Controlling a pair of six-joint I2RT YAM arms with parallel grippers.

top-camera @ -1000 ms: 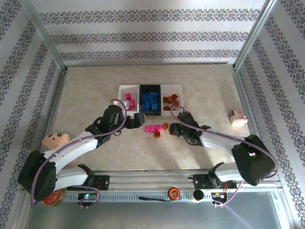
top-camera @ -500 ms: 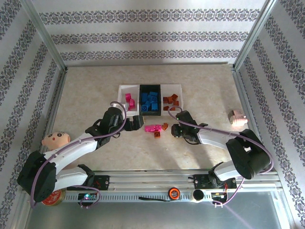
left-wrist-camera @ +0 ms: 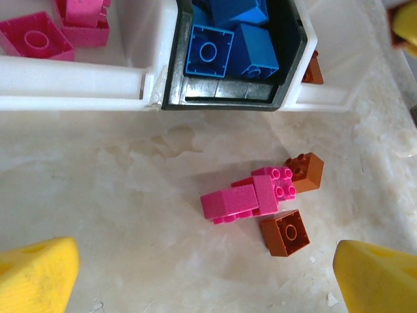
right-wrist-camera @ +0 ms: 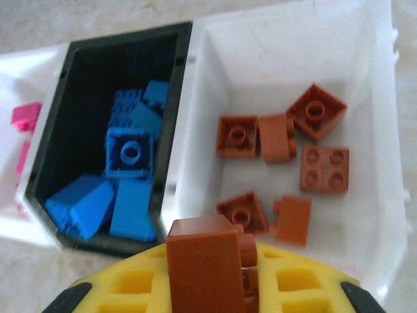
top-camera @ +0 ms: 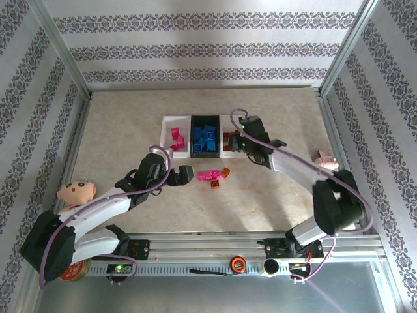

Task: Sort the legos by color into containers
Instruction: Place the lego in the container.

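Observation:
Three joined containers stand mid-table: a white tray [top-camera: 167, 124] with pink legos [top-camera: 177, 139], a black tray [left-wrist-camera: 228, 98] with blue legos [top-camera: 205, 138], and a white tray [right-wrist-camera: 273, 59] with several orange-brown legos [right-wrist-camera: 280, 140]. My right gripper [right-wrist-camera: 208, 283] is shut on an orange-brown lego [right-wrist-camera: 202, 261] and hovers over the near edge of that right tray. On the table in front of the trays lie a pink cluster [left-wrist-camera: 247, 195] and two orange-brown legos [left-wrist-camera: 287, 233] [left-wrist-camera: 306, 173]. My left gripper [left-wrist-camera: 205, 287] stands open just short of them, with nothing between its fingers.
A pale pink pig [top-camera: 324, 160] sits at the right side of the table. A doll head [top-camera: 77, 191] lies at the left, near the left arm. A round red tin [top-camera: 70, 270] stands at the near left corner. Metal frame posts border the table.
My right gripper closed on an orange-brown lego beside the loose pile and carried it up and away to the right tray. The left gripper drew back slightly, still open.

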